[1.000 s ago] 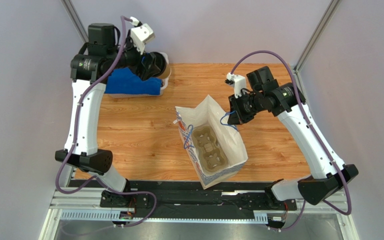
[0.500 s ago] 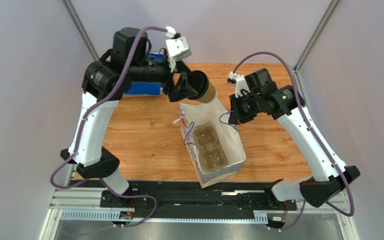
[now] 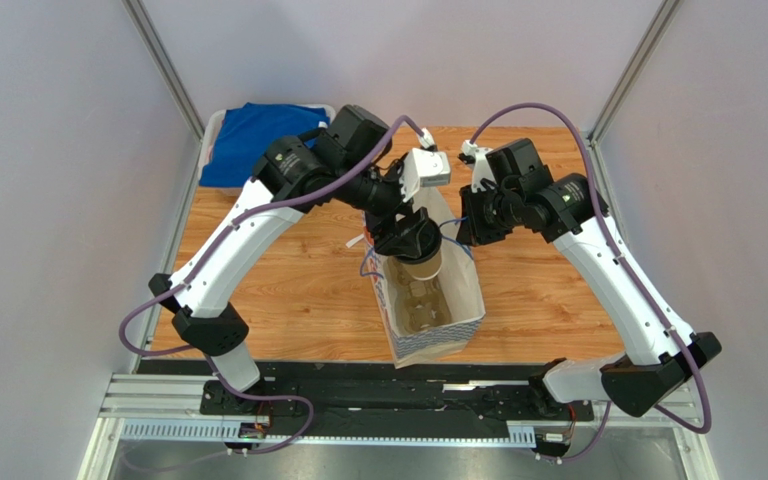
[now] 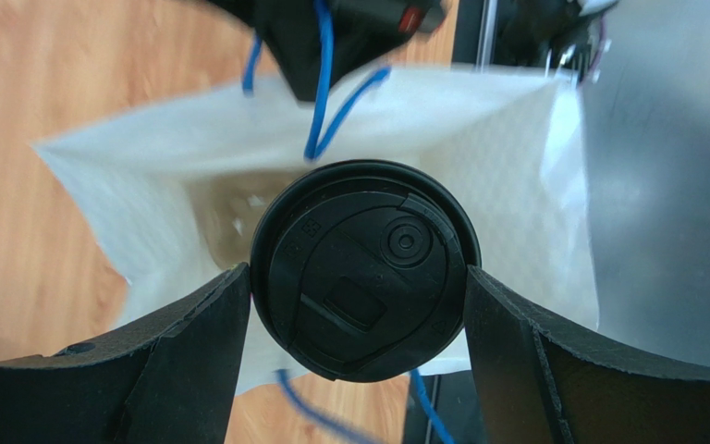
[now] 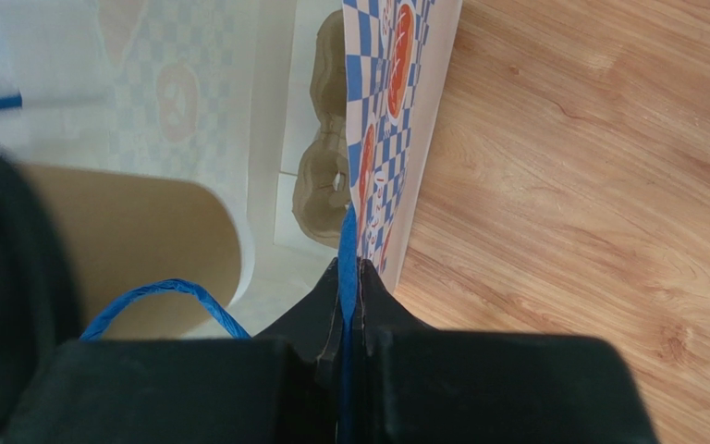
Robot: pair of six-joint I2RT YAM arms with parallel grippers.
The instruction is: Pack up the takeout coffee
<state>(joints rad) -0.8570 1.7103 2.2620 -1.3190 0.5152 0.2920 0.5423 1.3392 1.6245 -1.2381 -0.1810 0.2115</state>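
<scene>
My left gripper is shut on the takeout coffee, a tan paper cup with a black lid, and holds it upright over the open mouth of the white paper bag. In the left wrist view the fingers press both sides of the lid, with the bag below. The brown pulp cup carrier lies inside the bag and shows in the right wrist view. My right gripper is shut on the bag's blue handle and holds that side up. The cup shows at left there.
A blue cloth lies in a white bin at the table's back left. The wooden table ends at the black rail along the near edge. Grey walls and metal posts stand on both sides.
My left arm has carried the coffee from the back left, across the table, to above the bag's opening. My right gripper has kept its hold on the handle.
</scene>
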